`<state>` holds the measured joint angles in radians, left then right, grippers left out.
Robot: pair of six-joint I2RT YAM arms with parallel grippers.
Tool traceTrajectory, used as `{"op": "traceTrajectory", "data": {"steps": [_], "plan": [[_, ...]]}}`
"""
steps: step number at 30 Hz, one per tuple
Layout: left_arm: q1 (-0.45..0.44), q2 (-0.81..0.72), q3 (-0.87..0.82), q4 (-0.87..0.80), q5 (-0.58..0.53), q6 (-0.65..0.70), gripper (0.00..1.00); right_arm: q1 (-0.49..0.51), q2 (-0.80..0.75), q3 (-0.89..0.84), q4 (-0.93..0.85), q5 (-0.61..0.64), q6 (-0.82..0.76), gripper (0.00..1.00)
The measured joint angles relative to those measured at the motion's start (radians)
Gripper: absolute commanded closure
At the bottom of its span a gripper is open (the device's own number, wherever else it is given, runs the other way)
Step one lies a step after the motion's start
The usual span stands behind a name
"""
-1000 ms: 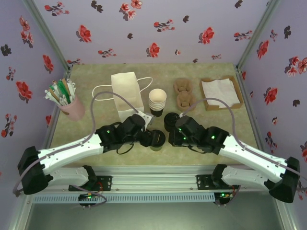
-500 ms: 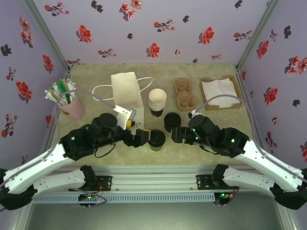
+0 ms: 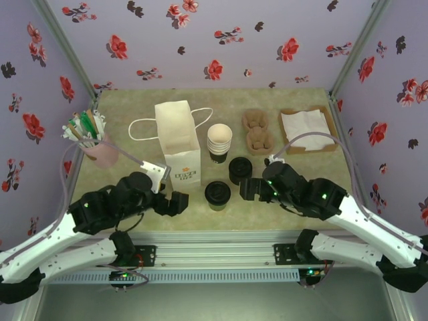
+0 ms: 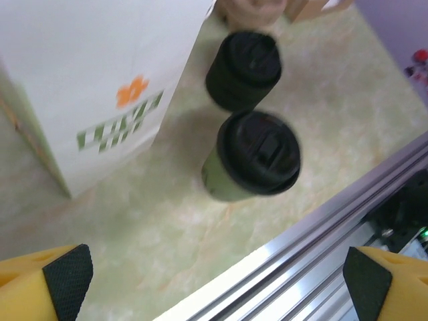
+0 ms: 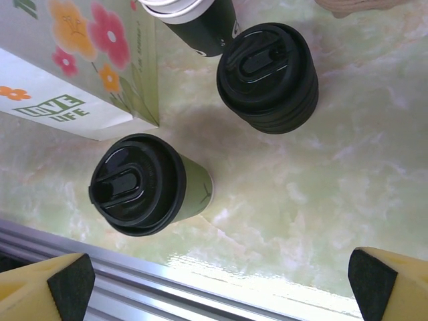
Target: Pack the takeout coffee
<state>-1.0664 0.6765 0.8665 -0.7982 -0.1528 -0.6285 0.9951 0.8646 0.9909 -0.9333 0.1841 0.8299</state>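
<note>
- Left claw [image 3: 175, 202] spread wide, holding nothing, over the pale green marbled tabletop [image 3: 134, 110].
- Tall white paper bag [image 3: 179, 137] with loop handles stands upright at its 12 o'clock.
- Takeout coffee [image 3: 217, 194], a small olive-green paper cup with a round black plastic lid, stands upright at the bag's 5 o'clock, between both claws, touching neither.
- Stack of black plastic lids [image 3: 240, 169] at the coffee's 1 o'clock.
- Right claw [image 3: 246, 189] spread wide, empty, at the coffee's 3 o'clock.

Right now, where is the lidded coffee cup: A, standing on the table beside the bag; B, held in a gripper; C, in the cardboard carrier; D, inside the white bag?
A: the lidded coffee cup stands upright on the table next to the white bag.
</note>
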Motion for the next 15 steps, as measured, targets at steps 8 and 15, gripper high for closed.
{"op": "traceTrajectory", "data": {"steps": [8,15], "plan": [[0.0,-0.032,-0.194,0.079,0.083,-0.144,0.49,-0.025,0.109,0.003,-0.001,0.023,0.0,0.01],[-0.023,0.094,-0.266,0.269,0.105,-0.208,0.56,-0.123,0.22,0.092,-0.032,0.042,0.0,0.01]]}}
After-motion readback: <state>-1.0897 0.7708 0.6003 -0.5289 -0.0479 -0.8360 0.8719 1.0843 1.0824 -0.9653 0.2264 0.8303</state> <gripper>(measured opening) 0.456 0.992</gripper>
